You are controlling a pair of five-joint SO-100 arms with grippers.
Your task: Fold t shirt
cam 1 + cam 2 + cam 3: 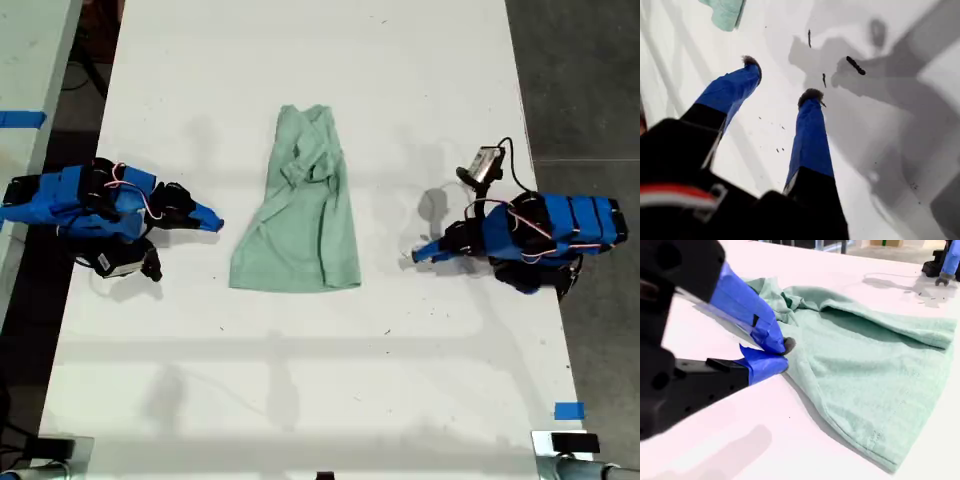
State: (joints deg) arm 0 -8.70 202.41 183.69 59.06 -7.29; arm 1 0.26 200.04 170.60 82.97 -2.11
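T shirt [300, 215] lies bunched on table [300, 400]; only exterior view shows it whole.

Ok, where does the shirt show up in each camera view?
Exterior view: the shirt lies mid-table, between the two arms.
First wrist view: only one corner shows, beyond my open first claw.
Second wrist view: large and close, with my second claw near its edge.
Shared landmark: the white table under it.
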